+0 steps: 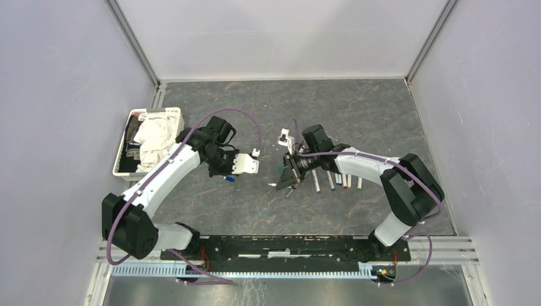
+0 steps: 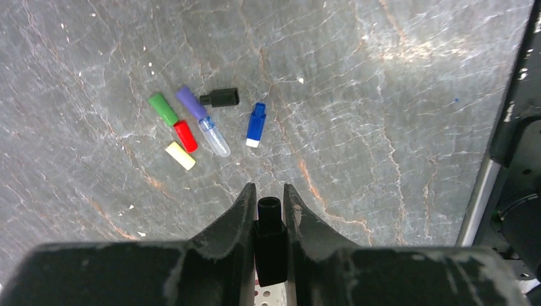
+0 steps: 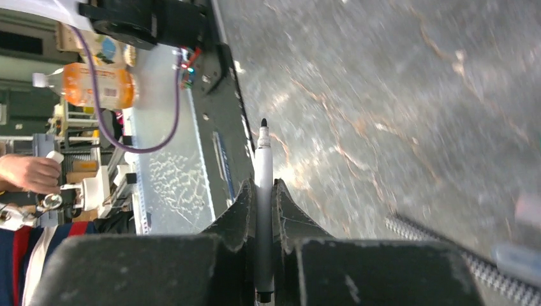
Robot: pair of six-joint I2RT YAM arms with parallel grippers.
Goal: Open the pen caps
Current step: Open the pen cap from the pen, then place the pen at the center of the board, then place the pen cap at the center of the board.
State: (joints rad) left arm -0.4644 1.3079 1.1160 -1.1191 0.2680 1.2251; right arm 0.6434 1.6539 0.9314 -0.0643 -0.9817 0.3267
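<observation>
Pinches a stubby black plastic pen cap [image 2: 270, 233] in the left end effector [image 2: 269, 199], long axis in line with the jaws. Clamps a thin uncapped grey pen [image 3: 263, 153] in the right end effector [image 3: 261, 188]. Likely drops next among loose coloured caps [image 2: 185, 135], upper left of the left wrist frame.

No writing can be read in any view. The orange bottle [image 3: 89, 86], up and to the left of the right gripper [image 3: 263, 186], carries a label, but its print is too blurred to make out.
</observation>
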